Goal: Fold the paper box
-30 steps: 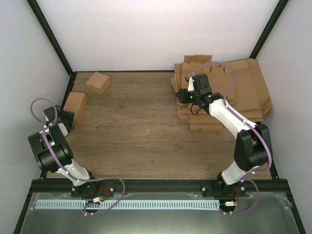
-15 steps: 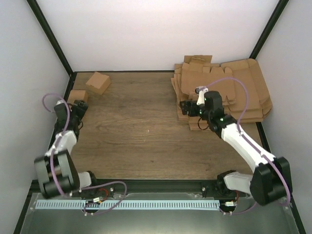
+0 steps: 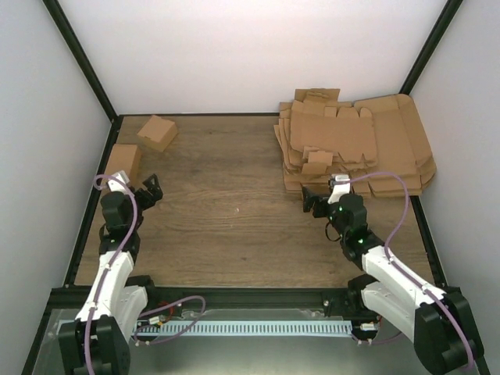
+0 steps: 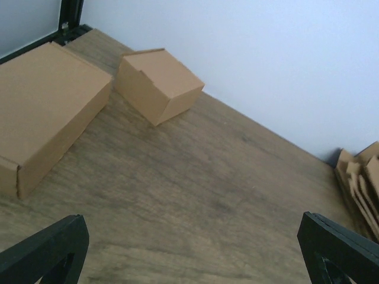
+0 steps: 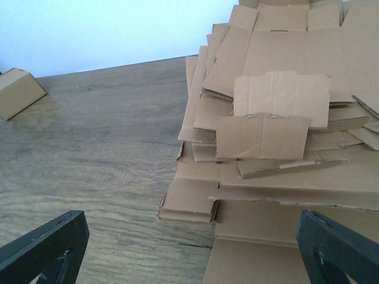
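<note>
On the table (image 3: 234,211) both arms have drawn back; the left gripper (image 3: 149,191) and right gripper (image 3: 316,200) gape empty, leaving the box (image 3: 123,162) closed at the left edge, seemingly finished

left wrist: you lose the paper box (image 4: 41,106) past the left edge, stacked blanks (image 4: 362,177) past the right | right wrist: your stacked blanks run off right and bottom
</note>
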Action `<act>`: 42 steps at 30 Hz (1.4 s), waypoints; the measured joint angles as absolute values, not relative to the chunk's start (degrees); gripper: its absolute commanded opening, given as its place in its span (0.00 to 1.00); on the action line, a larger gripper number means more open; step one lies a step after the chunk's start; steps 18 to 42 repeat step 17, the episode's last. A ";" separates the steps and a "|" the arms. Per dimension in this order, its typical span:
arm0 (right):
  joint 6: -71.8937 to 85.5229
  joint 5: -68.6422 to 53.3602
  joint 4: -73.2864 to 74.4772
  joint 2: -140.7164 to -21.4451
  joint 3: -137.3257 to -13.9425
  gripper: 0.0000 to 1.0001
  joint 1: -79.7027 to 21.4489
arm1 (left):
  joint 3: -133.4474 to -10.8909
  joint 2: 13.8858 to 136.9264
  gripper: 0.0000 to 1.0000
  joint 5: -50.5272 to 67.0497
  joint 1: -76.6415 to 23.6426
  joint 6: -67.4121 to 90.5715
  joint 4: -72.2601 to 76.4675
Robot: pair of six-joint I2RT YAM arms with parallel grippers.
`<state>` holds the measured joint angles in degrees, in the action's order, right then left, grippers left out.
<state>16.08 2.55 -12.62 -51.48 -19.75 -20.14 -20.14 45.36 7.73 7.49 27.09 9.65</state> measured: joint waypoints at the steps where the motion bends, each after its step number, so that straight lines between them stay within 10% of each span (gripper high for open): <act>1: 15.73 2.28 -14.92 -50.89 -17.82 1.00 -20.14 | -19.64 45.63 1.00 7.55 7.46 26.37 9.82; 42: 14.59 4.89 -27.97 -48.90 -11.11 1.00 -19.97 | -14.20 45.32 1.00 6.04 7.44 23.53 11.09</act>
